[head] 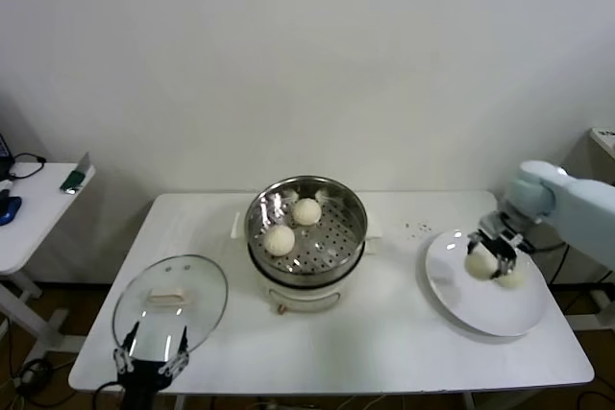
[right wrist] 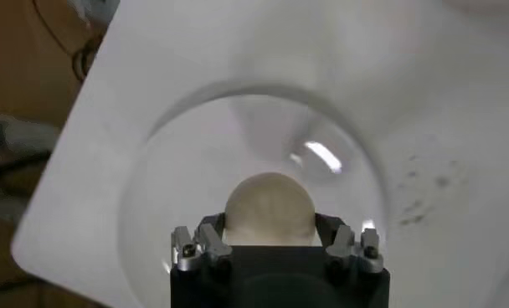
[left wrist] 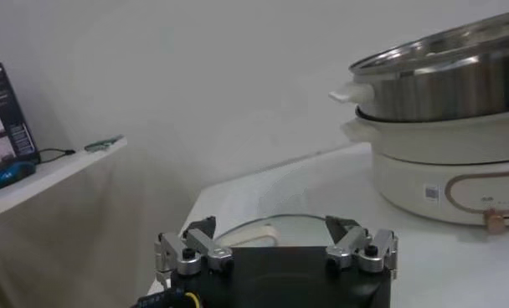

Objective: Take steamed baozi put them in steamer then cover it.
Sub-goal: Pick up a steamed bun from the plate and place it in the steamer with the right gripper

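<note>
Two steamed baozi lie on the perforated tray of the steamer at the table's centre. At the white plate at the right, my right gripper is shut on a third baozi, its fingers pressed against both sides. Whether that bun has left the plate I cannot tell. A fourth baozi rests on the plate. The glass cover lies flat at the front left. My left gripper hangs open just in front of it.
The steamer's steel pot on its cream base rises to the right of the left gripper. A side table with small items stands at the far left. Dark crumbs dot the table behind the plate.
</note>
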Controlling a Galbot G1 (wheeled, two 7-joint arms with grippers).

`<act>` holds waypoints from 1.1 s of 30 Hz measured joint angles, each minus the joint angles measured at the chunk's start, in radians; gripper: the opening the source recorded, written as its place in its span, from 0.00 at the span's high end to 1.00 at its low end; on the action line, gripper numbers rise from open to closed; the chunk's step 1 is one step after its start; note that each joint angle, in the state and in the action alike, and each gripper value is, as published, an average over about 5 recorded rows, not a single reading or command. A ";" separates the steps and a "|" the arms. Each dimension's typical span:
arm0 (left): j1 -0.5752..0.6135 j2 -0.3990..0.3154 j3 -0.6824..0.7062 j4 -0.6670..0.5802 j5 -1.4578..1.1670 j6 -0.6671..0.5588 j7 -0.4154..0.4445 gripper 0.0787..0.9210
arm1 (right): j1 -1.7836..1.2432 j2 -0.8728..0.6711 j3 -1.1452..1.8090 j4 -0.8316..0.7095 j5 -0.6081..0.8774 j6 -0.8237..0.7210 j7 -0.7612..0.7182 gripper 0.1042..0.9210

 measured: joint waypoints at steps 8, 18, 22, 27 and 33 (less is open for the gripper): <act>0.010 -0.002 -0.001 -0.004 0.000 -0.001 -0.010 0.12 | 0.205 0.154 -0.052 0.055 0.004 0.164 -0.013 0.25; 0.023 -0.006 -0.006 -0.011 -0.010 -0.005 -0.014 0.12 | 0.262 0.369 -0.041 0.083 0.004 0.252 -0.025 0.25; 0.024 -0.006 -0.010 -0.015 -0.014 -0.003 -0.014 0.12 | 0.237 0.450 -0.034 0.074 -0.012 0.274 -0.029 0.25; 0.030 0.000 -0.012 -0.013 -0.018 -0.004 -0.014 0.12 | 0.184 0.538 -0.028 0.064 -0.031 0.286 -0.036 0.25; 0.029 0.009 -0.020 -0.003 -0.028 -0.004 -0.014 0.12 | 0.117 0.612 -0.029 0.052 -0.046 0.293 -0.040 0.25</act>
